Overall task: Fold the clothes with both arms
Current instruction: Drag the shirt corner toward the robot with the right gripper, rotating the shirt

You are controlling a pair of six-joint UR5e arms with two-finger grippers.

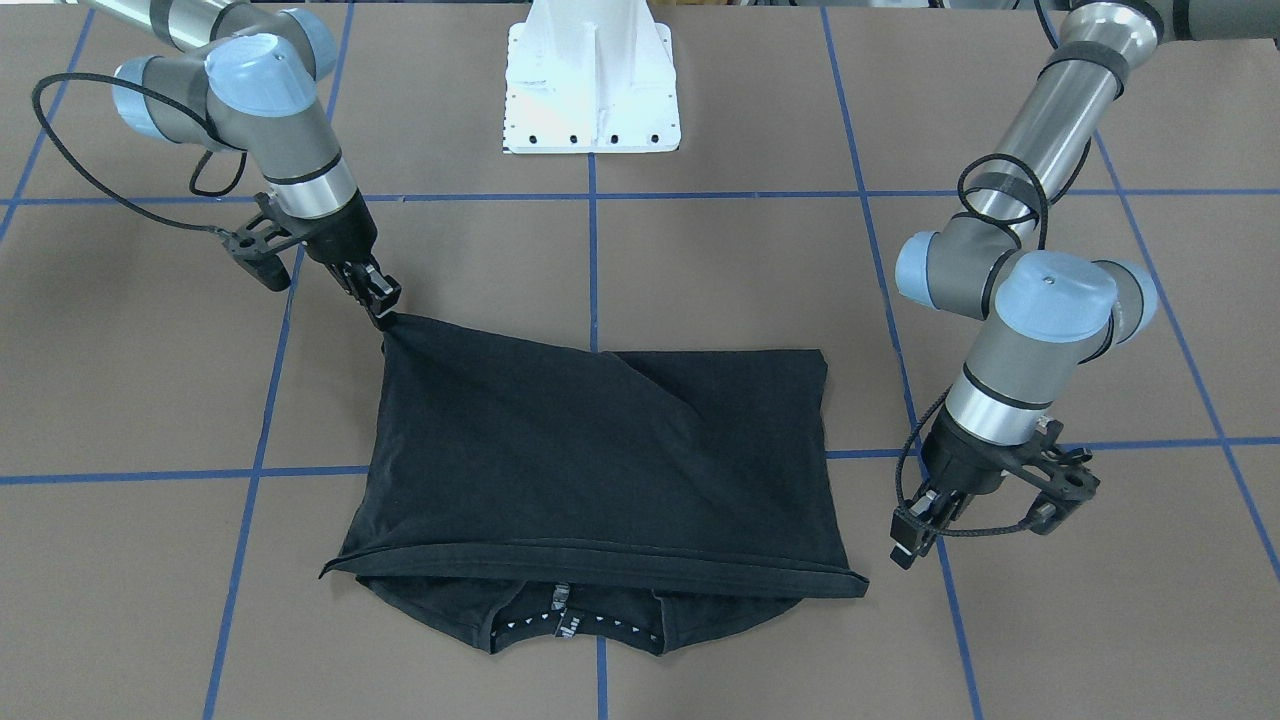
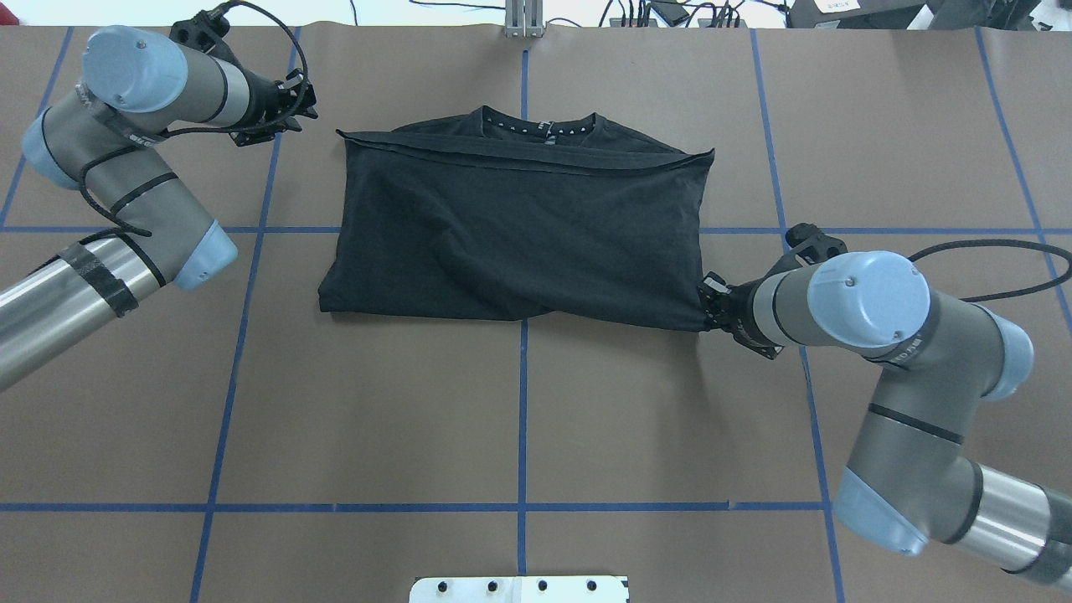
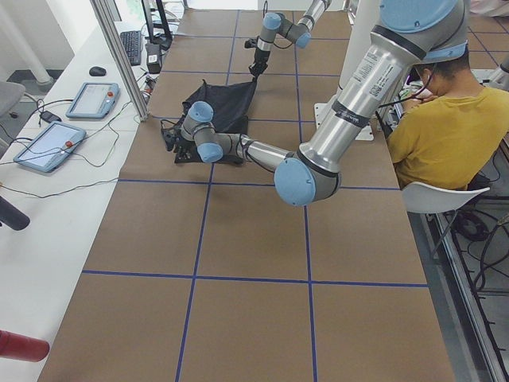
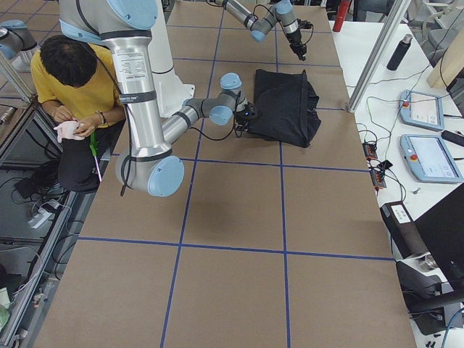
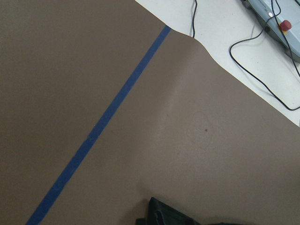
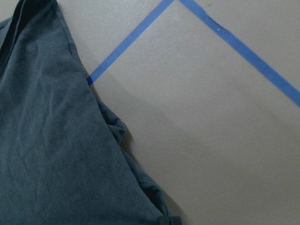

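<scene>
The black T-shirt (image 1: 600,450) lies folded on the brown paper, its hem laid just short of the collar (image 1: 570,620). It also shows in the overhead view (image 2: 511,226); the logo is hidden. My right gripper (image 1: 385,312) is shut on the shirt's corner nearest the robot on my right side (image 2: 702,316) and pulls the cloth taut, as the right wrist view (image 6: 56,154) shows. My left gripper (image 1: 912,535) is off the shirt, beside its far corner on my left side (image 2: 300,105). It looks open and empty; the left wrist view shows mostly paper.
The white pedestal base (image 1: 592,90) stands behind the shirt. Blue tape lines (image 2: 523,394) cross the brown paper. A seated person in yellow (image 3: 445,135) is beside the robot. Tablets and cables (image 4: 428,152) lie on the white bench past the table's far edge.
</scene>
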